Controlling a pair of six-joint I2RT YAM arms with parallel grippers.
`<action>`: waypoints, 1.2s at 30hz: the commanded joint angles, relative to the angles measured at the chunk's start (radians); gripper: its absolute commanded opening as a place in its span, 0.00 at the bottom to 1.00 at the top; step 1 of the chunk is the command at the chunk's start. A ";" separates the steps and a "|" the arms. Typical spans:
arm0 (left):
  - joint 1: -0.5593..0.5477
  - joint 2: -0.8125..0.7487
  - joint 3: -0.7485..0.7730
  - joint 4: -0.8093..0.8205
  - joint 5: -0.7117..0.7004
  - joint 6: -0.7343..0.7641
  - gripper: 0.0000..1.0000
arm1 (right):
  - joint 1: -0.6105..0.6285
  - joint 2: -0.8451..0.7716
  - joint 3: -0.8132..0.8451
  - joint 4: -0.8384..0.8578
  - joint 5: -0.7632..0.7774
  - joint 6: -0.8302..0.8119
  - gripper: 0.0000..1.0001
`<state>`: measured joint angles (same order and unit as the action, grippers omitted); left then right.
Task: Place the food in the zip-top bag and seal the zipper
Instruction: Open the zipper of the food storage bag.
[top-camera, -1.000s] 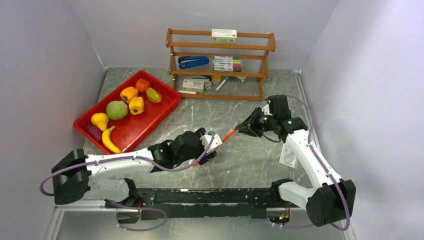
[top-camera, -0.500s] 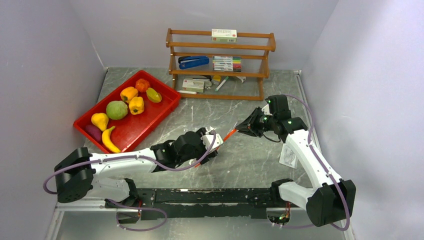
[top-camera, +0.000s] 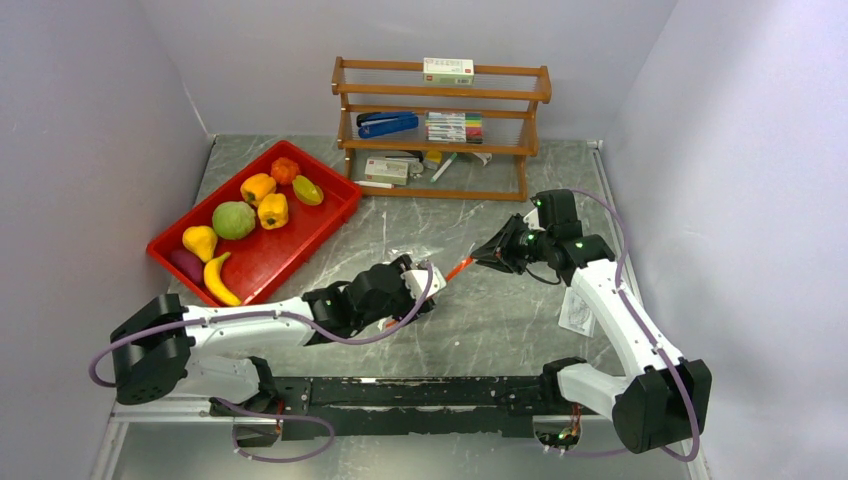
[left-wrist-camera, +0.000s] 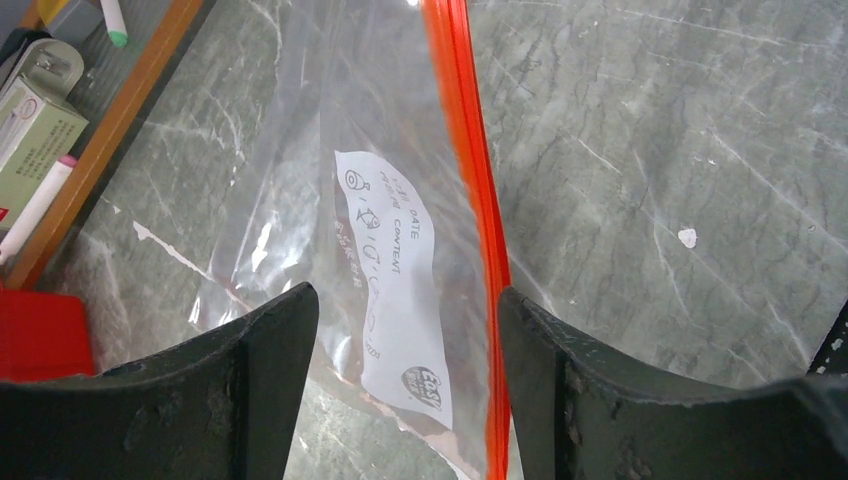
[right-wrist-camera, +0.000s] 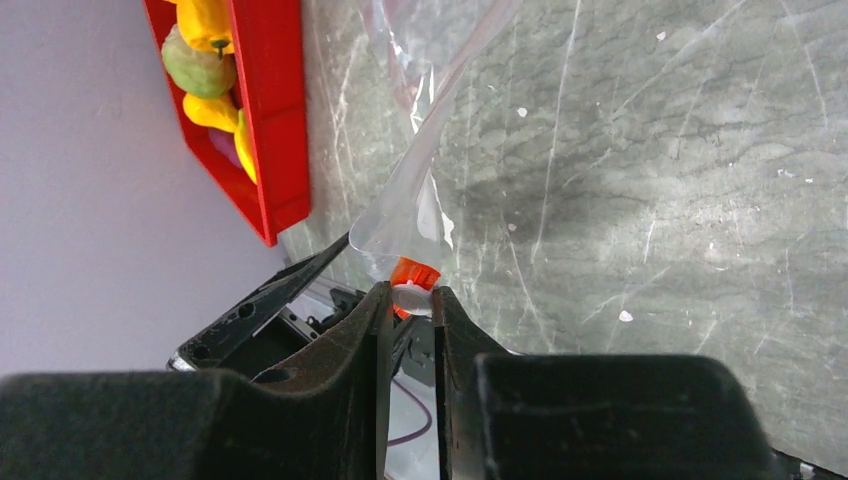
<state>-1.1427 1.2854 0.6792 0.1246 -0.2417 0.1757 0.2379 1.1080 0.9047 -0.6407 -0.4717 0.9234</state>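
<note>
Two fingers of the right gripper (right-wrist-camera: 410, 292) were clenched on the right end of the zipper (right-wrist-camera: 413, 272), holding it up off the table (top-camera: 500, 320), and that arm had not moved over the last second. Our left gripper (left-wrist-camera: 405, 300) stood spread wide, straddling the zip-top bag (left-wrist-camera: 290, 150) with its white label (left-wrist-camera: 395, 290) and the red-orange strip between the fingers, gripping nothing; the strip ran close beside one finger. What had changed was small: the left arm had crept a little to the right, so that gripper sat slightly further along the bag. The bag hung stretched between the two grippers, near the middle of the table. All the food (top-camera: 234, 220) lay in the red tray (top-camera: 275, 255) at the far left, well apart from the bag. We judged that we were only lining up a second hold to open the mouth, and that no loading had begun
</note>
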 joint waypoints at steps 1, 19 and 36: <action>-0.006 0.019 0.001 0.052 0.046 0.023 0.67 | 0.007 -0.007 -0.021 0.016 -0.002 0.005 0.08; -0.006 0.021 -0.024 0.060 0.055 0.022 0.71 | 0.007 -0.003 -0.016 0.019 -0.002 0.006 0.08; -0.006 0.044 -0.030 0.099 -0.028 0.053 0.65 | 0.007 -0.016 -0.024 0.017 -0.009 0.010 0.08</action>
<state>-1.1427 1.3224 0.6571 0.1692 -0.2413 0.2138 0.2379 1.1076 0.8890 -0.6334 -0.4713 0.9272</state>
